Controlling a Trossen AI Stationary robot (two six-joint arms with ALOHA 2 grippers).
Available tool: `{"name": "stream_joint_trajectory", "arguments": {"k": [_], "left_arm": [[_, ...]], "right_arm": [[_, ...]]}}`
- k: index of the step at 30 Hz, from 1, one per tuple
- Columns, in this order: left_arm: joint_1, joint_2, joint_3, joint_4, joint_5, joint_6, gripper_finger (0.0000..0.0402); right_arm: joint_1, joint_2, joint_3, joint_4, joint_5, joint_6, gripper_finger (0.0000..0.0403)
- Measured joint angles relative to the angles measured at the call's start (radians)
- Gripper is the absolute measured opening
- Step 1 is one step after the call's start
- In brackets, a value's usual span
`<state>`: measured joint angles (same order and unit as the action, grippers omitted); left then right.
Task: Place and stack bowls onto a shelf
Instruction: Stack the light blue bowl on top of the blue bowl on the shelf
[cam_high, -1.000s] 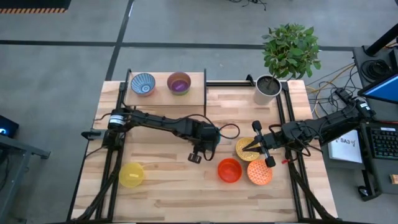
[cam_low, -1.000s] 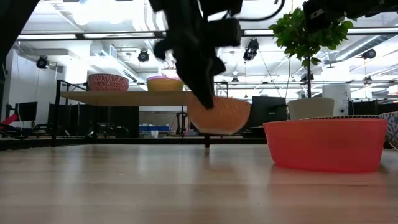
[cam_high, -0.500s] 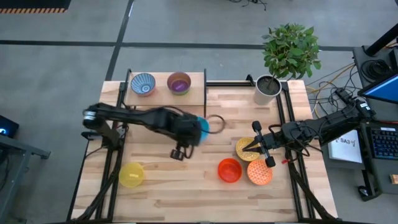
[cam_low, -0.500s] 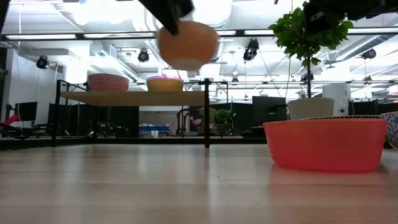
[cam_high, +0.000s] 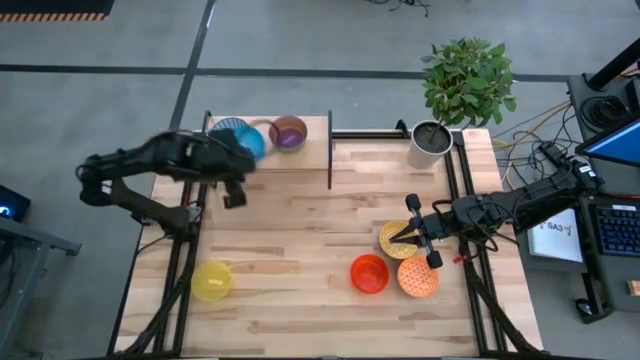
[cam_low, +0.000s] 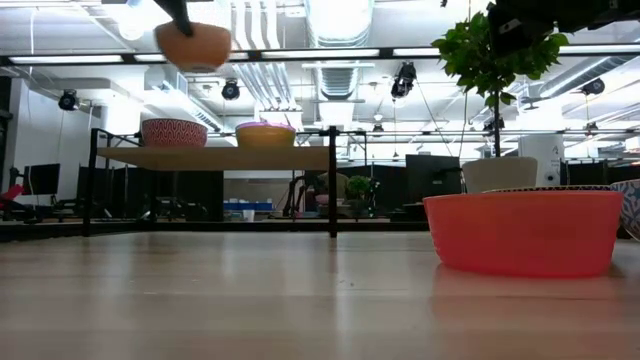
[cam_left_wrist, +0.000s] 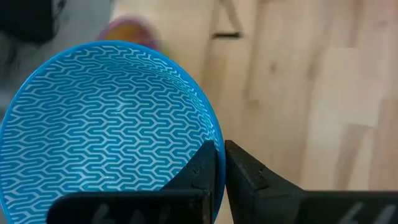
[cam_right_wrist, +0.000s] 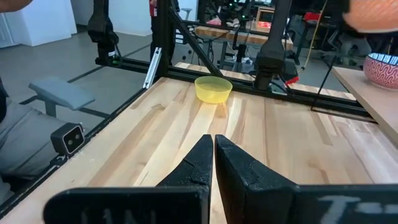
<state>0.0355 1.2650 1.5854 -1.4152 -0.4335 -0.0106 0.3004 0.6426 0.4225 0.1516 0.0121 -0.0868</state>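
My left gripper (cam_high: 243, 160) is shut on the light blue bowl (cam_high: 250, 143) with its zigzag-patterned inside (cam_left_wrist: 106, 124). It holds the bowl in the air over the shelf (cam_high: 312, 155), high above the blue-white patterned bowl (cam_low: 174, 132). The purple bowl (cam_high: 288, 132) stands on the shelf to the right. On the table rest the yellow bowl (cam_high: 211, 281), red-orange bowl (cam_high: 369, 273), speckled orange bowl (cam_high: 417, 277) and speckled yellow bowl (cam_high: 393, 240). My right gripper (cam_high: 402, 237) waits shut by the speckled yellow bowl. My left gripper pinches the light blue bowl's rim (cam_left_wrist: 216, 146), with one finger (cam_left_wrist: 202, 168) inside the bowl and the other (cam_left_wrist: 245, 174) outside. The fingers come at it from the bowl's near side. The bowl (cam_low: 193, 45) is lifted clear, opening upward, above the shelf.
A white plant pot (cam_high: 430, 143) stands at the table's far right corner. The shelf's black frame posts (cam_high: 330, 150) rise at its right edge. Bare tabletop lies in the middle (cam_high: 300, 230). The room beyond holds desks and equipment.
My left gripper has carried the light blue bowl from the table's middle up and toward the far left. It now hangs over the shelf by the patterned bowl. The bowl has risen well above shelf height. The right arm has kept still.
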Motion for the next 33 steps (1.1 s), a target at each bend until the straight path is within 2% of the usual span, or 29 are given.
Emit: {"name": "stream_joint_trajectory", "arguments": {"k": [6, 11, 15, 20, 33], "left_arm": [[0.226, -0.112, -0.061, -0.005, 0.006, 0.036, 0.0002], [0.422, -0.162, -0.148, 0.033, 0.090, 0.110, 0.0001], [0.527, -0.181, -0.219, 0.107, 0.162, 0.199, 0.0002], [0.579, -0.159, -0.267, 0.186, 0.235, 0.257, 0.0002], [0.591, -0.078, -0.290, 0.205, 0.233, 0.314, 0.0003]], "right_arm": [[0.000, 0.000, 0.000, -0.005, 0.016, -0.002, 0.0009], [0.000, 0.000, 0.000, -0.005, 0.016, -0.002, 0.0009], [0.000, 0.000, 0.000, -0.005, 0.016, -0.001, 0.0009], [0.000, 0.000, 0.000, -0.005, 0.016, -0.001, 0.0009], [0.000, 0.000, 0.000, -0.006, 0.016, 0.001, 0.0009]]}}
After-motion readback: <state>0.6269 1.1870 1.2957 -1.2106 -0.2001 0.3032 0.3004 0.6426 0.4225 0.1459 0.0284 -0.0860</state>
